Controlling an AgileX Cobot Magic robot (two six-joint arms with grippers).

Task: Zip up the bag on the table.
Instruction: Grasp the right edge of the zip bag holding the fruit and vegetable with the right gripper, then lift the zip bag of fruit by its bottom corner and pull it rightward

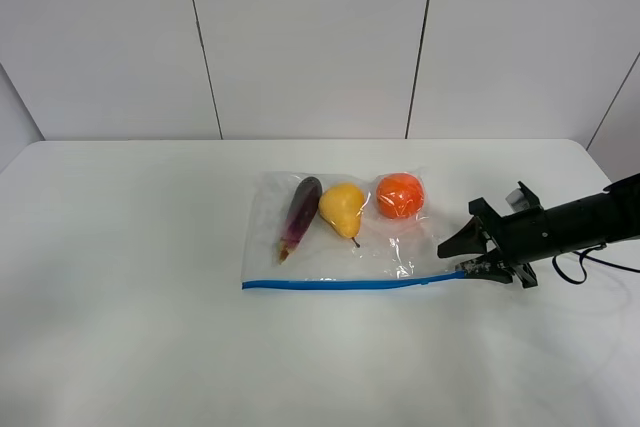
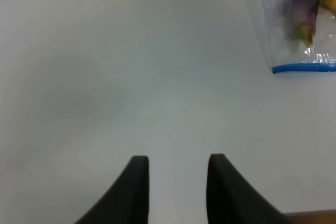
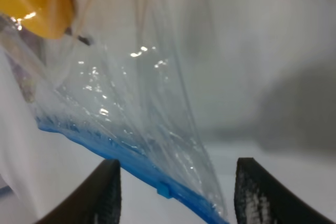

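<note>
1. The bag [image 1: 330, 252] lay flat on the white tabletop [image 1: 130, 277], a little right of the middle. Its blue zipper strip [image 1: 340, 284] ran along the near edge.
2. An eggplant [image 1: 301, 215], a yellow pear [image 1: 342, 207] and an orange [image 1: 399, 195] sat against the bag's far side. That left the plastic by the strip bare and easy to reach.
3. The right gripper [image 3: 178, 161] was low at the strip's right end. Its jaws stood apart on either side of the blue edge, and no pinch was visible.
4. That end looked like the chosen starting point, so a closing could run leftward along the strip.
5. A small blue tab [image 3: 165, 189] showed on the strip between the jaws; whether it was a slider could not be told.
6. The left gripper [image 2: 178, 157] hovered over bare tabletop, well apart from the bag's left corner. Its jaws were apart and empty, and it was probably waiting to steady that end.
7. The zipping appeared not yet begun.
</note>
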